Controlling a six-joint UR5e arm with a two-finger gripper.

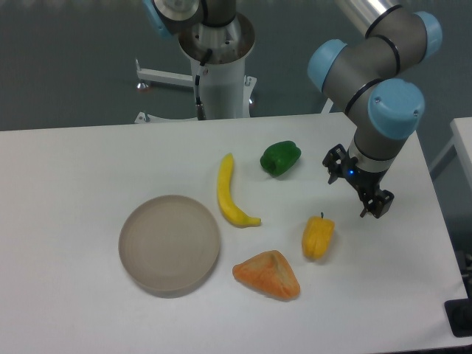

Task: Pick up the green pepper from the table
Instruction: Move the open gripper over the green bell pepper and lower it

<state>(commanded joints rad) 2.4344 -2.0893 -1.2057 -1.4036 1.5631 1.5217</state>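
While the green pepper sits untouched on the bench, the end effector hovers to its right, fingers apart and empty. It should swing over the pepper, straddle the lumpy body, then descend, avoiding the banana beyond.

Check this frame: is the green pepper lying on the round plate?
No, the green pepper sits on the bare white table, up and to the right of the empty plate, beyond the banana.
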